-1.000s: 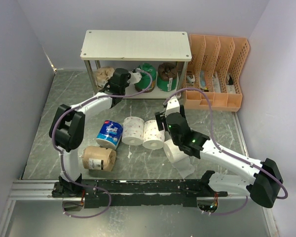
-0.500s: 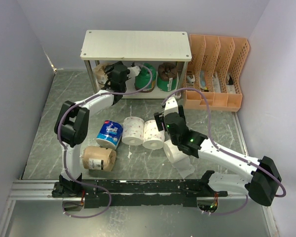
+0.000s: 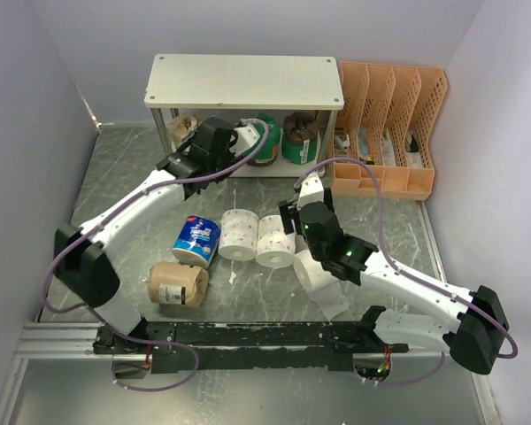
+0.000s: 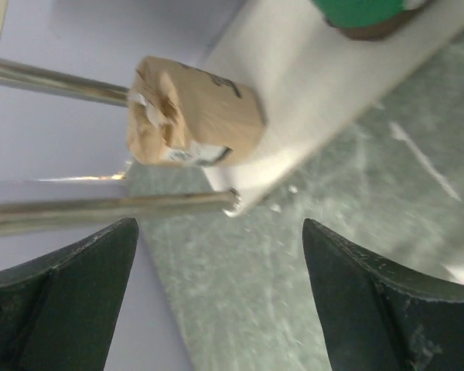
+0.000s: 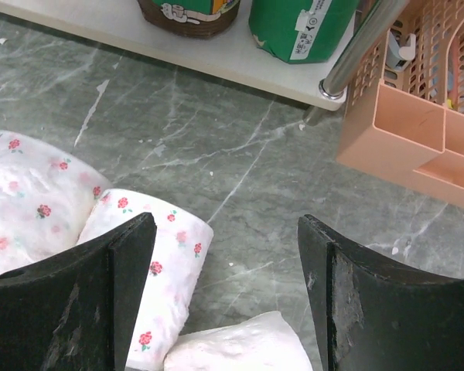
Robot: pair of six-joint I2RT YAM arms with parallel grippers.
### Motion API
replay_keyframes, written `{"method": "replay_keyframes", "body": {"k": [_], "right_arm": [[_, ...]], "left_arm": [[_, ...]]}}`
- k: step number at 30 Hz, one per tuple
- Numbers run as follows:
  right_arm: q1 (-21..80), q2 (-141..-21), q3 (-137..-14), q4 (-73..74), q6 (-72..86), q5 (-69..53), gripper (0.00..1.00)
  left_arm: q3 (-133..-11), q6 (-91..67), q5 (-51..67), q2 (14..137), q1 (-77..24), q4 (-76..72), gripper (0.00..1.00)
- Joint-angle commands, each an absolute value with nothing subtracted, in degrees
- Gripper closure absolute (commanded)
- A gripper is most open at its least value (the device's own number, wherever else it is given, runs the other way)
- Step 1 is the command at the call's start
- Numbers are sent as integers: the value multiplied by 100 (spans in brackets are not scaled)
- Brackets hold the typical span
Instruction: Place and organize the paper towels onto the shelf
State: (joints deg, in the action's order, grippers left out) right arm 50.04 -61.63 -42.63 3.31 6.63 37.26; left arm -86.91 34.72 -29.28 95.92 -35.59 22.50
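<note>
The shelf [image 3: 243, 81] stands at the back; its lower board [image 4: 332, 85] carries a tan-wrapped roll [image 4: 193, 124] at its left end, a green roll [image 3: 265, 146] and a dark brown roll [image 3: 299, 137]. My left gripper [image 3: 181, 159] hangs open just in front of the tan roll [image 3: 186, 127], apart from it, with nothing between its fingers [image 4: 77, 294]. On the floor lie a blue-wrapped roll [image 3: 196, 239], two dotted rolls [image 3: 239, 235] [image 3: 274, 241], a tan roll [image 3: 177, 283] and a plain white roll [image 3: 317, 274]. My right gripper [image 3: 292, 212] is open and empty above the right dotted roll [image 5: 158, 270].
An orange slotted file organizer [image 3: 389, 133] stands right of the shelf, close to the shelf's silver post [image 5: 356, 46]. Grey walls close in on the left and right. The arms' base rail [image 3: 248, 341] runs along the near edge.
My left gripper was shut beside the tan roll at the lower board's left end, then drew back and opened. The right arm barely moved.
</note>
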Motion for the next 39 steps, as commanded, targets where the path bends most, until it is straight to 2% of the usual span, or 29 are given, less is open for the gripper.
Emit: {"method": "replay_keyframes", "body": {"k": [1,6,11,16,22,26,39], "right_arm": [[5001,-6009,-4253,254,740,3660,26],[5003,-5958,-4237,224,755,3617,26],[5005,-5919,-4204,231,790,3569,26],[5002,-5928,-4181,177,800,3577,26],[5005,-5924,-4187,160,815,3595,26],[5005,-5898,-4167,126,826,3590,26],[5003,-5795,-4118,231,975,3512,26]], "left_arm": [[-8583,1415,-2518,8890,-3800,4237,2],[-8546,-800,-2506,8395,-4031,5604,2],[-8878,-2516,-1268,8696,-4166,7811,2],[-8214,-3343,-375,7610,-4935,7621,2],[-7570,-4302,-251,6966,-5806,8071,2],[-6952,-4821,-636,6816,-6422,8095,2],[-6484,-5024,-2372,7672,-6501,8090,2]]}}
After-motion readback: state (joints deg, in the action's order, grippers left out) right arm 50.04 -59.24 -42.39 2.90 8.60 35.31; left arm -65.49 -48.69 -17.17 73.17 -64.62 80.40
